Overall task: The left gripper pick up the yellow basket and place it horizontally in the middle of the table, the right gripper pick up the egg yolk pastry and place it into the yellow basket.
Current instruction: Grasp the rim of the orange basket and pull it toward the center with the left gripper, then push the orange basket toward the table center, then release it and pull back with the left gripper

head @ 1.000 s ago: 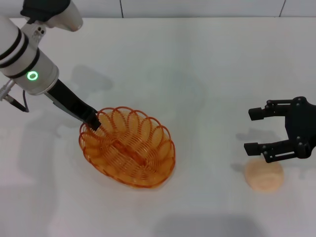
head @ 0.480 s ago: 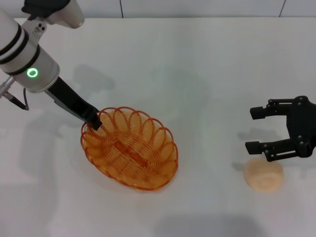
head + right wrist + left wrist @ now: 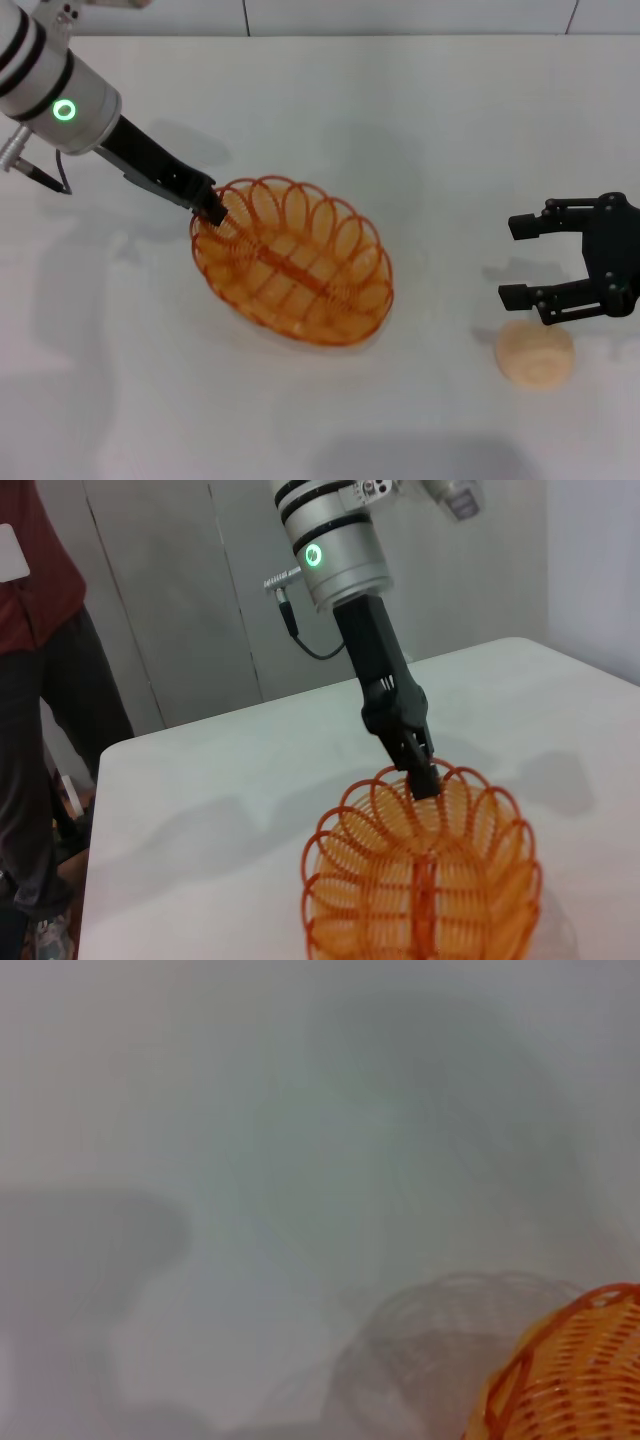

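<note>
The yellow basket (image 3: 293, 260) is an orange-yellow wire oval left of the middle of the white table (image 3: 400, 120), lifted a little and tilted. My left gripper (image 3: 211, 208) is shut on the basket's rim at its far left end. The basket also shows in the left wrist view (image 3: 570, 1375) and in the right wrist view (image 3: 425, 880), where the left gripper (image 3: 425, 780) pinches its rim. The egg yolk pastry (image 3: 536, 354) lies near the table's right front. My right gripper (image 3: 520, 262) is open and empty, just behind and above the pastry.
A person in a dark red top (image 3: 35, 680) stands beyond the table's far left side in the right wrist view. Grey wall panels (image 3: 180, 600) run behind the table.
My left gripper has carried the basket to the right and away from me, toward the table's middle. The right gripper and the pastry have not moved.
</note>
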